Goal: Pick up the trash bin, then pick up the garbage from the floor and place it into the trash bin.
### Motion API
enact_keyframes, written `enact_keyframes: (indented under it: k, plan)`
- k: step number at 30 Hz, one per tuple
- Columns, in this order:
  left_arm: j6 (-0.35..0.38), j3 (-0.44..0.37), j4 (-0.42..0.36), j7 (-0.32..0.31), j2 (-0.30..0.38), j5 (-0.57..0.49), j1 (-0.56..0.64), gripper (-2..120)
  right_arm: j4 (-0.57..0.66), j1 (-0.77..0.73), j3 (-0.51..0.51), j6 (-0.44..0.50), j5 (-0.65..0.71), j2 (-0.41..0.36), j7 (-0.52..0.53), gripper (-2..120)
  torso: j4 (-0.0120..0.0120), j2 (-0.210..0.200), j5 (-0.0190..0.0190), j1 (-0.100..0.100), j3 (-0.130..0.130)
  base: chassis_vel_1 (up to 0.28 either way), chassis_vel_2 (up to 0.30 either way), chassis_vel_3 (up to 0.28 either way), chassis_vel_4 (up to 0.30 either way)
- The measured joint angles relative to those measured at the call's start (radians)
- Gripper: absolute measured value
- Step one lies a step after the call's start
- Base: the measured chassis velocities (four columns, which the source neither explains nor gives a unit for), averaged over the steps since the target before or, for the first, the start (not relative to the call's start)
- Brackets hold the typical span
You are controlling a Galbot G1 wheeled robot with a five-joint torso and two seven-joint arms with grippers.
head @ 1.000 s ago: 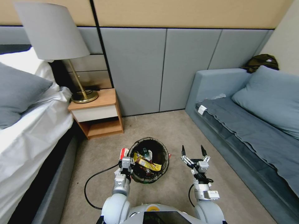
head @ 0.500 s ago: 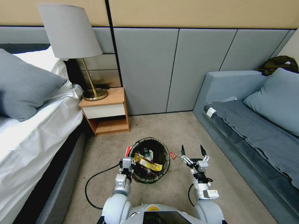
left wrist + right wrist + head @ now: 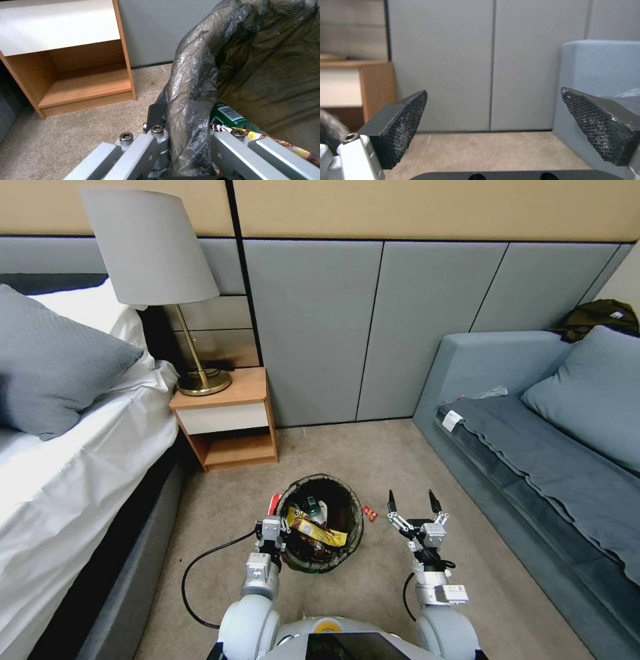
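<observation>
Rim-gripping is the left gripper's whole job here: its fingers pinch the lip of the small round black trash bin with a crinkled black bag liner, one finger outside the rim and one inside, so the bin hangs beside the robot with its mouth open upward. Just past the inner finger lie a green bottle and a yellow snack wrapper, garbage already in the bag. Beyond the outer finger stands the orange-wood nightstand with a white drawer front. Between the bin and the right gripper's left fingertip, a small red wrapper lies on the beige carpet floor, probably the next pickup. That gripper's black ridged fingers are spread wide and hold nothing, seemingly poised to close on litter.
</observation>
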Motion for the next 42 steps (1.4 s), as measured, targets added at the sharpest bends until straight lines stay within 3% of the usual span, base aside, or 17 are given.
enact_keyframes:
  k: [9,12,21,25,26,35,42]
  plan:
    - [0.000,-0.008,-0.011,0.000,-0.001,0.000,0.004,1,-0.063,0.136,0.020,-0.155,0.041,-0.050,-0.092,100,0.0002,0.000,0.0001,0.000,0.000,0.000,0.000,0.000,0.000]
    - [0.000,-0.014,-0.017,0.001,-0.001,0.000,0.005,1,-0.134,0.218,0.012,-0.216,0.054,-0.076,-0.118,100,0.0003,0.000,0.0000,0.000,0.000,0.000,0.000,0.000,0.000]
    - [0.000,-0.021,-0.018,0.001,-0.001,0.000,0.006,1,-0.244,0.311,-0.026,-0.265,0.060,-0.104,-0.149,100,0.0001,0.000,0.0000,0.000,0.000,0.000,0.000,0.000,0.000]
    - [0.000,-0.024,-0.017,0.001,-0.001,0.000,0.005,1,-0.346,0.364,-0.058,-0.299,0.064,-0.123,-0.178,100,0.0001,0.000,0.0001,0.000,0.000,0.000,0.000,0.000,0.000]
    - [0.000,-0.024,-0.013,0.001,-0.001,-0.001,0.005,1,-0.425,0.402,-0.078,-0.347,0.069,-0.136,-0.191,100,0.0001,0.000,0.0000,0.000,0.000,0.000,0.000,0.000,0.000]
    - [0.001,-0.020,-0.015,-0.001,0.001,-0.001,0.016,1,-0.618,0.518,-0.098,-0.387,0.044,-0.167,-0.301,100,0.0001,0.000,0.0000,0.000,0.000,0.000,0.000,0.000,0.000]
    - [0.002,-0.013,-0.015,-0.001,-0.002,0.005,0.019,1,-0.743,0.588,-0.102,-0.343,-0.031,-0.174,-0.402,100,0.0000,0.000,0.0000,0.000,0.000,0.000,0.000,0.000,0.000]
